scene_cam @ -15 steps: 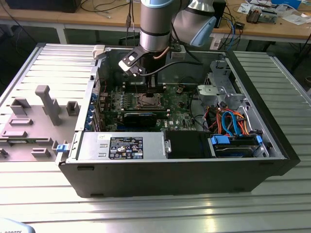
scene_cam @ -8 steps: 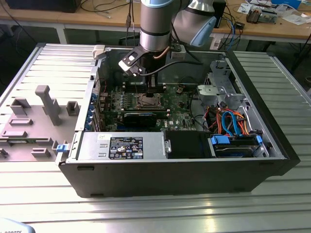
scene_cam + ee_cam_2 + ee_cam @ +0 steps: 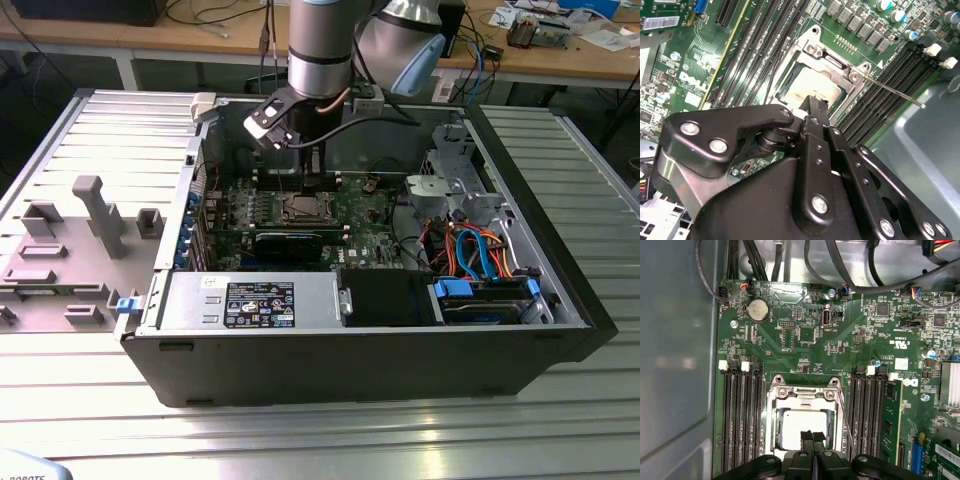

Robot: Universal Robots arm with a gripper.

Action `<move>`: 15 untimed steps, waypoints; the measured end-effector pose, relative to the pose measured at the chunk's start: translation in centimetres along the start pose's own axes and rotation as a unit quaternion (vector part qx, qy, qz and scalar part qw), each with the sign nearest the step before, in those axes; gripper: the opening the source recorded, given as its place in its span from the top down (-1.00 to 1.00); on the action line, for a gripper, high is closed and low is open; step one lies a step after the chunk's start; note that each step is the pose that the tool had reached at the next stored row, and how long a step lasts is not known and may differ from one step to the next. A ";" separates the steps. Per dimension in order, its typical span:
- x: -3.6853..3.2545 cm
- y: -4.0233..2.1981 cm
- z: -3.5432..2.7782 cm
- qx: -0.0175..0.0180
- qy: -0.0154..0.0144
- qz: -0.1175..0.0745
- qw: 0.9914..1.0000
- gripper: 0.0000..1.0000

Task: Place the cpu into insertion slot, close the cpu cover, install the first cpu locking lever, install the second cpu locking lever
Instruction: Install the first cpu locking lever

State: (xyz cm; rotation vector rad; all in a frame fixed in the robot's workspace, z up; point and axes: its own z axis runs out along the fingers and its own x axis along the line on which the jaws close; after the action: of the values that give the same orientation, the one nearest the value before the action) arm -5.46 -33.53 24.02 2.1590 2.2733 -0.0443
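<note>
The cpu (image 3: 795, 422) (image 3: 815, 85) lies flat in the insertion slot (image 3: 303, 208) on the green motherboard. Its silver top shows through the cut-out of the cpu cover (image 3: 805, 395) (image 3: 835, 62), which lies down around it. My gripper (image 3: 813, 435) (image 3: 812, 102) (image 3: 302, 185) hangs right over the chip's edge. The two black fingertips are pressed together, shut, with nothing between them. One thin metal locking lever (image 3: 895, 92) (image 3: 846, 425) sticks out free at a slant over the memory slots beside the socket.
Long black memory slots (image 3: 740, 415) flank the socket on both sides. A black card (image 3: 288, 243) sits in front of it, with a drive cage and coloured cables (image 3: 470, 250) at the exterior view's right. The grey case wall (image 3: 675, 365) is close by. A grey fixture (image 3: 90, 215) lies outside the case.
</note>
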 end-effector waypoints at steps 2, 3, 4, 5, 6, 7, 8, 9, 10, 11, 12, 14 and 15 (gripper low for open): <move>0.00 0.00 -0.21 0.000 -0.001 0.000 1.000 0.79; 0.00 -0.01 -0.21 0.000 -0.001 0.000 1.000 0.79; 0.00 0.00 -0.21 0.000 -0.001 0.000 1.000 0.79; -0.01 -0.01 -0.21 0.000 -0.001 0.000 1.000 0.79; -0.01 -0.01 -0.21 -0.001 -0.001 0.000 1.000 0.79; -0.02 -0.01 -0.22 -0.001 -0.001 0.000 1.000 0.79; -0.02 -0.01 -0.22 -0.001 -0.001 0.000 1.000 0.79; -0.02 -0.01 -0.21 -0.001 -0.001 0.000 1.000 0.79; -0.02 -0.01 -0.21 -0.001 -0.001 0.000 1.000 0.79; -0.02 -0.01 -0.21 -0.001 -0.001 0.000 1.000 0.79; -0.02 -0.01 -0.22 -0.001 -0.001 0.000 1.000 0.79; -0.02 -0.01 -0.21 -0.001 -0.001 0.000 1.000 0.79; -0.03 -0.01 -0.21 -0.001 -0.001 0.000 1.000 0.79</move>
State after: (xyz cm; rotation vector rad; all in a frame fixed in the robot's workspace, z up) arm -5.47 -33.56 24.23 2.1579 2.2719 -0.0442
